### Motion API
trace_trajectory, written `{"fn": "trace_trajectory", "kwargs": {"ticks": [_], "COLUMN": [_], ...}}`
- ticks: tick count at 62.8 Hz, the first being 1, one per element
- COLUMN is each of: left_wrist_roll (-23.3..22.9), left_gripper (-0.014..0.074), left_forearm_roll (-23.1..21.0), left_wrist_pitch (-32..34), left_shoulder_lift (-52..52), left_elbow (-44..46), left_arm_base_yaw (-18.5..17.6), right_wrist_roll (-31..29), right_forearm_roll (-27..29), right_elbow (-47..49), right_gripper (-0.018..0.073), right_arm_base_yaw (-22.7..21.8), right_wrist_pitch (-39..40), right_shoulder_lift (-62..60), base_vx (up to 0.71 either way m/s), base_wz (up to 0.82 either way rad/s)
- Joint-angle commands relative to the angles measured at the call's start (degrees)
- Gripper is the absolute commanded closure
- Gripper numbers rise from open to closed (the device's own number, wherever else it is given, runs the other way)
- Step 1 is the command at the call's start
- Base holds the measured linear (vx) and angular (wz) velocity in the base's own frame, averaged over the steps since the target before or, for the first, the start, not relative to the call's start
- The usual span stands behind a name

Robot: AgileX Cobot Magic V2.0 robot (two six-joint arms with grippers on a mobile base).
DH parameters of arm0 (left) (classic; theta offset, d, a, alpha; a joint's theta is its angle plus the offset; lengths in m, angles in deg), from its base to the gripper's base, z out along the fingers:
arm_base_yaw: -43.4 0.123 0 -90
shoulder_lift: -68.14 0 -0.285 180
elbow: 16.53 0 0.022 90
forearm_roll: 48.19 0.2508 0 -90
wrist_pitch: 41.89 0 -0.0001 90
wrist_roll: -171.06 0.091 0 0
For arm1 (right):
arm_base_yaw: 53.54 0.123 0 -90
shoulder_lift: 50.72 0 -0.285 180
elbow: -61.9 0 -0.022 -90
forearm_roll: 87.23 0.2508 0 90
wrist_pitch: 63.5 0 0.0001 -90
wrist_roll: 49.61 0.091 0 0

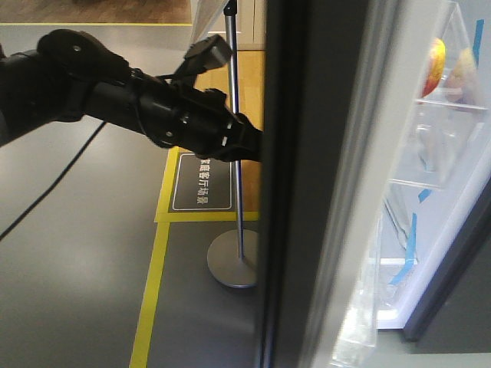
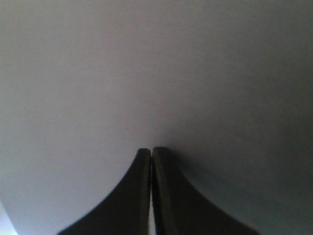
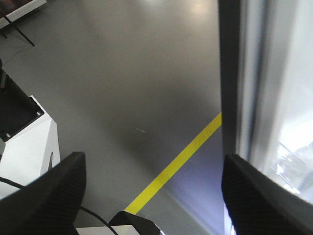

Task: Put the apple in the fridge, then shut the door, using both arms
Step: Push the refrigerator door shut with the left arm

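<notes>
The door [image 1: 295, 199] stands edge-on in the middle of the front view, dark grey outside, with a white lining and clear bins [image 1: 430, 146] on its right side. Behind that clear plastic, high at the right, the red and yellow apple [image 1: 435, 65] rests inside the white fridge [image 1: 460, 230], which has blue tape strips. My left arm reaches in from the left, and its gripper [image 1: 253, 144] touches the door's outer face. In the left wrist view that gripper [image 2: 151, 151] is shut and empty against the flat grey surface. My right gripper [image 3: 152, 161] is wide open over the floor, beside the door's edge [image 3: 229, 73].
A metal post with a round base [image 1: 234, 268] stands on the floor just left of the door. Yellow floor tape [image 1: 153, 291] and a dark floor sign [image 1: 202, 182] lie below my left arm. The white robot base [image 3: 29, 142] is at the lower left of the right wrist view.
</notes>
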Motion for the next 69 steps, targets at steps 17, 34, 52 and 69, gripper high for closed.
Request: {"fn": "trace_trajectory", "kwargs": {"ticks": [17, 34, 52, 69], "left_wrist_roll": [1.22, 3.38, 6.02, -5.85], "left_gripper": [0.0603, 0.0603, 0.0603, 0.0603], "left_forearm_roll": [-4.15, -10.85, -10.03, 11.94], "left_wrist_pitch": [-0.41, 2.27, 3.00, 6.98], "left_shoulder_lift": [-3.12, -3.50, -4.85, -14.72], "left_elbow": [1.87, 1.87, 1.87, -0.20], "left_arm_base_yaw": [-2.46, -2.58, -4.21, -4.25], "right_wrist_roll": [-0.34, -0.34, -0.34, -0.34], "right_forearm_roll": [2.18, 2.18, 2.18, 2.18], "right_elbow": [1.31, 1.31, 1.31, 1.31], "right_gripper": [0.0012, 0.0012, 0.0012, 0.0012], "right_arm_base_yaw": [-0.11, -0.11, -0.11, -0.11], "right_wrist_pitch": [2.76, 2.76, 2.76, 2.76], "right_shoulder_lift": [0.87, 0.87, 0.87, 0.87], "base_vx": [0.00, 0.00, 0.00, 0.00], "base_wz": [0.00, 0.00, 0.00, 0.00]}}
